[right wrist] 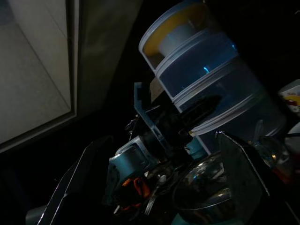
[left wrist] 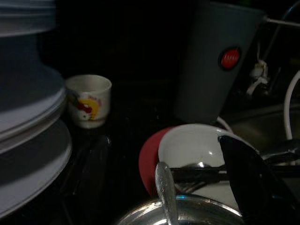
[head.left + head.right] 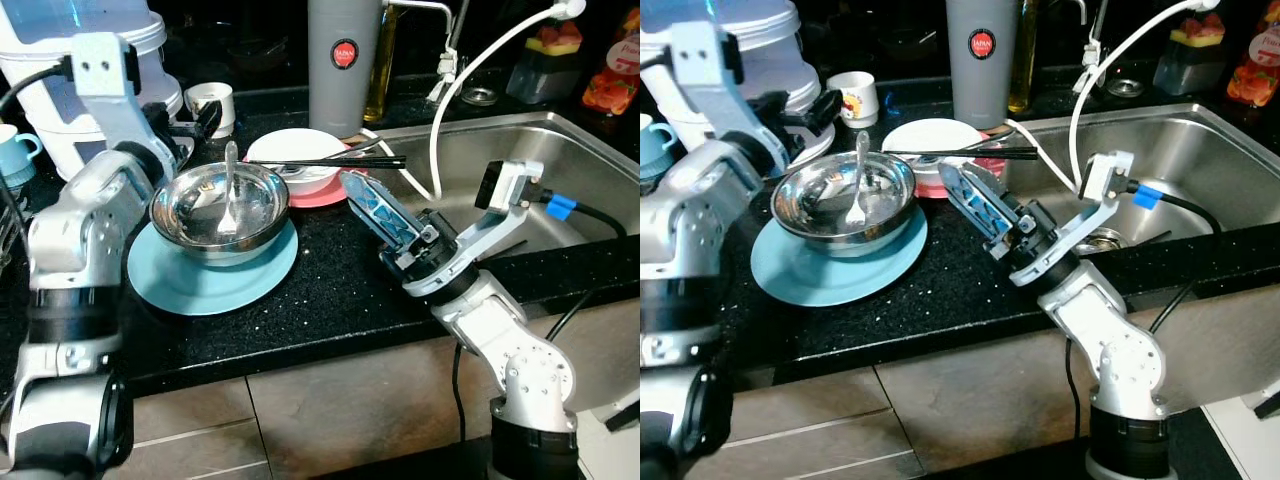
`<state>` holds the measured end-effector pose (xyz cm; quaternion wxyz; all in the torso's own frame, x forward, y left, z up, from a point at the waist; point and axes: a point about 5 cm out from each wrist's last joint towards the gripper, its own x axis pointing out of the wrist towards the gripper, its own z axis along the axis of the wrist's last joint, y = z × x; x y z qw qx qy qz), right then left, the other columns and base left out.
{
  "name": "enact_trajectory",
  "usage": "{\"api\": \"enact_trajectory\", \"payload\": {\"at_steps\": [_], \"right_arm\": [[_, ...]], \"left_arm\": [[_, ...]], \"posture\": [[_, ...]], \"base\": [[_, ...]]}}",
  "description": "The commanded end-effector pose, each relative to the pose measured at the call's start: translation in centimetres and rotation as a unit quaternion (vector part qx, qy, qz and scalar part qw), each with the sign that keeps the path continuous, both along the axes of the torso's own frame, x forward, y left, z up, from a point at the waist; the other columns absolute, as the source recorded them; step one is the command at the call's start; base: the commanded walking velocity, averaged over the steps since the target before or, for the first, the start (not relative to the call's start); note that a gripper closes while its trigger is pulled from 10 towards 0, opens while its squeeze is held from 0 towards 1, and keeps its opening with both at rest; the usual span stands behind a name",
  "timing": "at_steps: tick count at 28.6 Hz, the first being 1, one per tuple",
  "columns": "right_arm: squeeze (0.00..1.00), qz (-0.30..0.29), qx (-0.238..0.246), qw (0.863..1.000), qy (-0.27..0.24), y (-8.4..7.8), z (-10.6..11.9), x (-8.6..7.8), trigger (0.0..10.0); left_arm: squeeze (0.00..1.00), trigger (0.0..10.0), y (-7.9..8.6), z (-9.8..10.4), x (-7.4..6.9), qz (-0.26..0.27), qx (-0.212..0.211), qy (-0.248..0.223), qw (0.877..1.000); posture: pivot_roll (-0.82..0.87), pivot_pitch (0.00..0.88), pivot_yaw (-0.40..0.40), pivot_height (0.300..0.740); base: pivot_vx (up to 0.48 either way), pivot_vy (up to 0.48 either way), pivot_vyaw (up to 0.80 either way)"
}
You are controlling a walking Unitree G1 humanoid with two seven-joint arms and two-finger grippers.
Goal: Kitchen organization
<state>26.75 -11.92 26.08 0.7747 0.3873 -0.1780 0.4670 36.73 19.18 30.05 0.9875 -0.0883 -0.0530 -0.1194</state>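
Note:
A steel bowl (image 3: 195, 215) with a metal utensil (image 3: 229, 190) in it sits on a light blue plate (image 3: 165, 285) on the black counter. Behind it, a white bowl (image 3: 290, 150) rests on a pink plate (image 3: 330, 195), with black chopsticks (image 3: 345, 162) laid across its rim. My left gripper (image 3: 200, 122) hovers behind the steel bowl, open and holding nothing, and points toward a small white cup (image 3: 213, 103). My right gripper (image 3: 365, 195) lies low over the counter by the sink edge, just right of the pink plate. Its fingers (image 1: 243, 168) are spread, with nothing between them.
A tall grey flask (image 3: 343, 60) and an oil bottle (image 3: 381, 60) stand at the back. The steel sink (image 3: 560, 170) is on the right, with a white hose (image 3: 470, 70) arching over it. A stacked white and blue container (image 3: 60, 60) and a blue cup (image 3: 15, 150) occupy the left.

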Motion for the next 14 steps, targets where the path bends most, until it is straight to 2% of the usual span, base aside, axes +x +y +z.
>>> {"api": "enact_trajectory", "payload": {"at_steps": [1, 5, 7, 9, 10, 11, 14], "right_arm": [[0.0, 0.01, -0.004, 1.0, -0.007, 0.3, 0.5, -0.4, 10.0], [0.0, 0.007, -0.008, 1.0, -0.007, 0.3, 0.5, -0.4, 10.0], [0.0, 0.003, -0.016, 1.0, -0.005, 0.3, 0.5, -0.4, 10.0], [0.0, 0.001, -0.021, 1.0, -0.003, 0.4, 0.5, -0.3, 10.0], [0.0, 0.001, -0.021, 1.0, -0.003, 0.4, 0.5, -0.3, 10.0], [0.0, 0.003, -0.025, 1.0, -0.001, 0.7, 0.4, -0.2, 10.0], [0.0, 0.004, -0.028, 1.0, 0.0, 0.9, 0.3, -0.2, 10.0]], "left_arm": [[0.0, 10.0, 0.3, 0.0, 0.5, 0.003, -0.001, 0.029, 1.0], [0.0, 10.0, 0.2, -0.3, 1.1, 0.0, 0.002, 0.063, 0.998], [0.0, 10.0, 0.1, -0.6, 1.6, -0.001, 0.001, 0.102, 0.995], [0.0, 10.0, -1.5, -0.6, 1.3, -0.032, 0.005, 0.127, 0.991], [0.0, 10.0, -1.5, -0.6, 1.3, -0.032, 0.005, 0.127, 0.991], [0.0, 10.0, -3.3, -0.5, 0.5, -0.073, 0.016, 0.142, 0.987], [0.0, 10.0, -3.9, -0.4, 0.2, -0.088, 0.02, 0.15, 0.985]], "posture": [[0.06, 0.067, 0.072, 0.74], [0.05, 0.07, 0.076, 0.74], [0.06, 0.071, 0.08, 0.74], [0.06, 0.07, 0.08, 0.74], [0.06, 0.07, 0.08, 0.74], [0.07, 0.067, 0.078, 0.74], [0.07, 0.067, 0.079, 0.74]], "base": [[0.0, 0.0, 0.0], [0.0, 0.0, 0.0], [0.0, 0.0, 0.0], [0.0, 0.0, 0.0], [0.0, 0.0, 0.0], [0.0, 0.0, 0.0], [0.0, 0.0, 0.0]]}}
